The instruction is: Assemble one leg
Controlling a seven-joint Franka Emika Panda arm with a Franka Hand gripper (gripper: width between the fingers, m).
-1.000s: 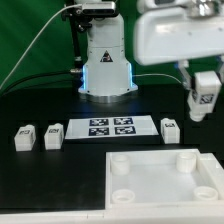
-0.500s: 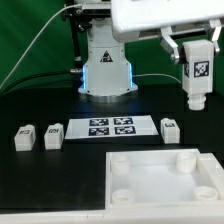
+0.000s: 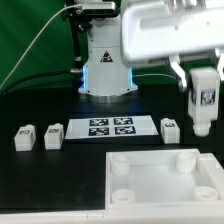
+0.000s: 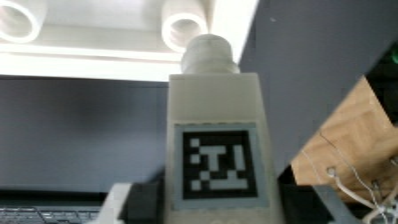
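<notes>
Carrying one small white plastic block-like leg with a black-and-white square tag, hand clamped on it. It hangs above the black counter at the exterior view's right. Next, I'd judge: align over a round corner socket of the large white square panel, then lower it in.

We found open table at the exterior view's left, two legs lying there, marker board flat mid-table, third leg just beside it, panel filling the near right, held leg hanging clear of the table at the right, base blocking the rear.
</notes>
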